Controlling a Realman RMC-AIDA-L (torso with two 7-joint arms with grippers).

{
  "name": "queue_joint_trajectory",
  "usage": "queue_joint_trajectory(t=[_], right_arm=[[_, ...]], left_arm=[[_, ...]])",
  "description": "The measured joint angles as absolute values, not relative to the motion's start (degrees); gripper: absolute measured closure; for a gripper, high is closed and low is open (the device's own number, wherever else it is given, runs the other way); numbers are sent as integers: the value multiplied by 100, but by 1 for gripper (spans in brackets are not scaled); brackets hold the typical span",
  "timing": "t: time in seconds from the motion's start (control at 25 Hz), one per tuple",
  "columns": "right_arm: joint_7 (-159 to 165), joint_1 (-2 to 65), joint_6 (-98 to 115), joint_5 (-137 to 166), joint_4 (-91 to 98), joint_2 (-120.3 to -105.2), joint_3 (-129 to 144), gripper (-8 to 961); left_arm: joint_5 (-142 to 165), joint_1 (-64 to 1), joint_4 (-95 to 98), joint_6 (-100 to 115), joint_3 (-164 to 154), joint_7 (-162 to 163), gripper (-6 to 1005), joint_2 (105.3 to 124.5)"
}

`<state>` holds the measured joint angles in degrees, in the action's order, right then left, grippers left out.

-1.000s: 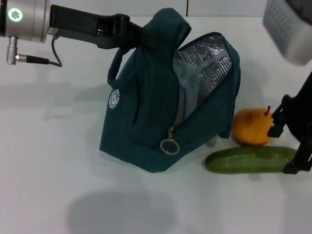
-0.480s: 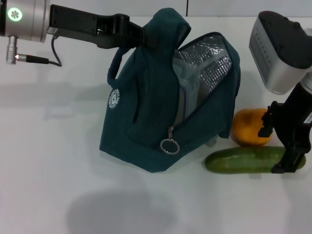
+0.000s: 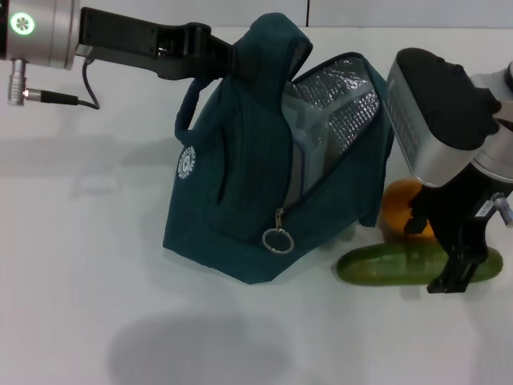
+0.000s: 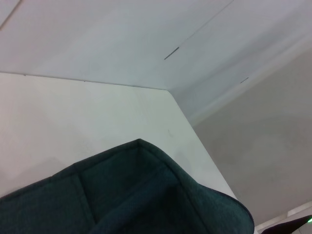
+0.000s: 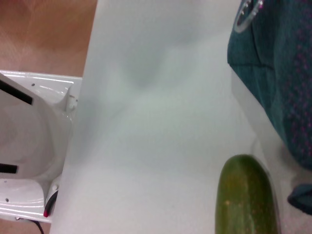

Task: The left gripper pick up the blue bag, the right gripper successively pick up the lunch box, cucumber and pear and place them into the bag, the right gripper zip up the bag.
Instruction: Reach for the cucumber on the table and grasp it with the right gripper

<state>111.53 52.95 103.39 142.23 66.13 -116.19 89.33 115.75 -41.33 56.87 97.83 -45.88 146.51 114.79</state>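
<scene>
Cucumber [image 3: 409,264]: lying flat on the white bench [image 3: 96,305] toward its right edge, nearest the front of all items, long axis running left to right; its blunt end also shows in the right wrist view [image 5: 246,200]. Right gripper [image 3: 453,261]: black claw descended over the cucumber's right end, fingers spread with one in front of the cucumber and one behind it, not seen closed on it; contact cannot be told. Pear [image 3: 398,210]: orange-yellow, just behind the cucumber and beside the bag's right lower corner, largely hidden by the right arm. Bag [image 3: 240,200]: dark teal, standing on the bench near its middle, just left of the cucumber and pear; mouth open toward the right, silver foil lining exposed; ring zipper pull [image 3: 277,240] hanging at the front lower end of the opening; white round logo [image 3: 187,163] on the left face; a corner of its fabric shows in the right wrist view [image 5: 278,73] and its top in the left wrist view [image 4: 141,200]. Lunch box [image 3: 298,152]: clear, upright inside the bag, partly visible through the opening. Left gripper [image 3: 228,58]: farthest back, reaching in from the left, clamped on the bag's top and holding it up.
</scene>
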Motion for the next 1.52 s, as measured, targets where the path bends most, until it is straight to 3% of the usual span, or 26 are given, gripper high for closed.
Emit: queue_joint_trajectory(t=[1.52], right_arm=[[11180,4943,9795,14189,6668,-11619,9526,84]], left_arm=[[11575,-4182,5687,9795,-4588,14616,955,11470]])
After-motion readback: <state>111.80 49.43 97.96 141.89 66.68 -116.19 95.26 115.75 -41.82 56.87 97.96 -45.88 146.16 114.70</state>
